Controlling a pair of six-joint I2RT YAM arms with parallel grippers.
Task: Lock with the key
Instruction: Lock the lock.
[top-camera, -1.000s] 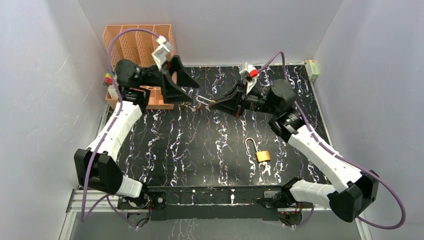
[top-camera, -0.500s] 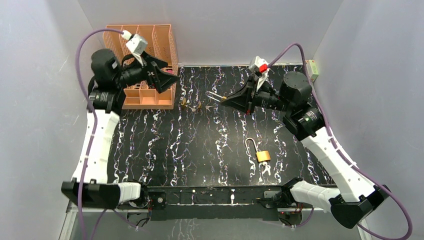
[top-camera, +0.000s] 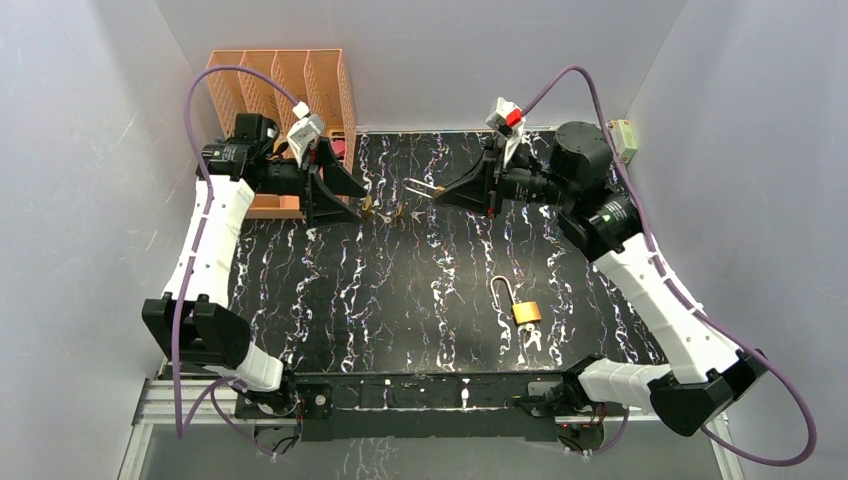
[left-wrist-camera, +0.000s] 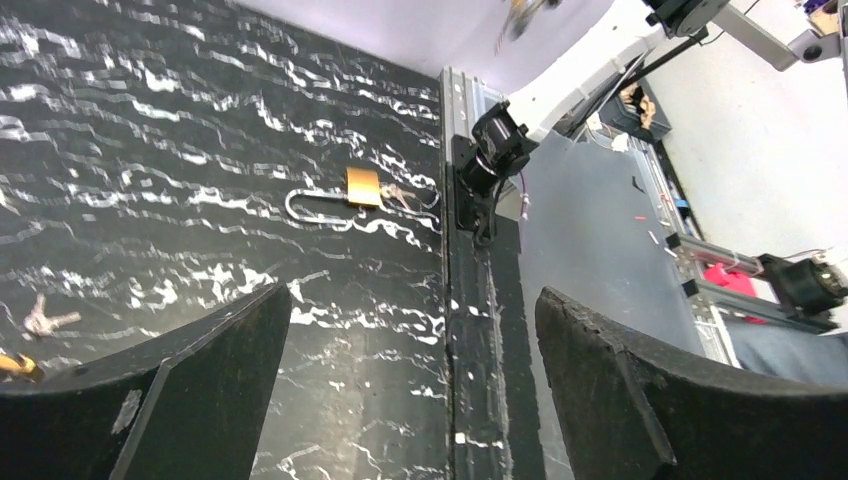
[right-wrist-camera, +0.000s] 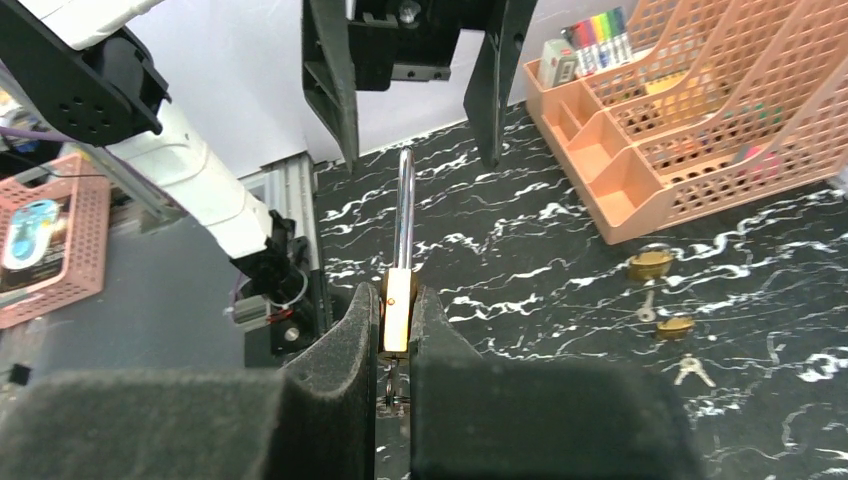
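My right gripper (top-camera: 447, 193) is shut on a brass padlock (right-wrist-camera: 398, 305) and holds it above the back of the table. The steel shackle (right-wrist-camera: 404, 205) is open and points toward my left gripper (top-camera: 350, 192). A key (right-wrist-camera: 391, 385) seems to hang under the lock body between the pads. My left gripper (left-wrist-camera: 412, 296) is open and empty, a short gap from the shackle tip, in front of the orange organizer. A second brass padlock (top-camera: 526, 310) lies open on the table at the front right, with keys (top-camera: 531, 337) beside it. It also shows in the left wrist view (left-wrist-camera: 362, 186).
An orange desk organizer (top-camera: 285, 85) stands at the back left, with markers (right-wrist-camera: 595, 25) in it. Two small brass padlocks (right-wrist-camera: 650, 263) (right-wrist-camera: 676, 326) and loose keys (right-wrist-camera: 690, 370) lie to the right of it. White walls close in three sides.
One second ago both grippers met at the padlock. My left gripper stayed open and moved a little down and sideways near the organizer. My right gripper kept the padlock and lifted slightly.
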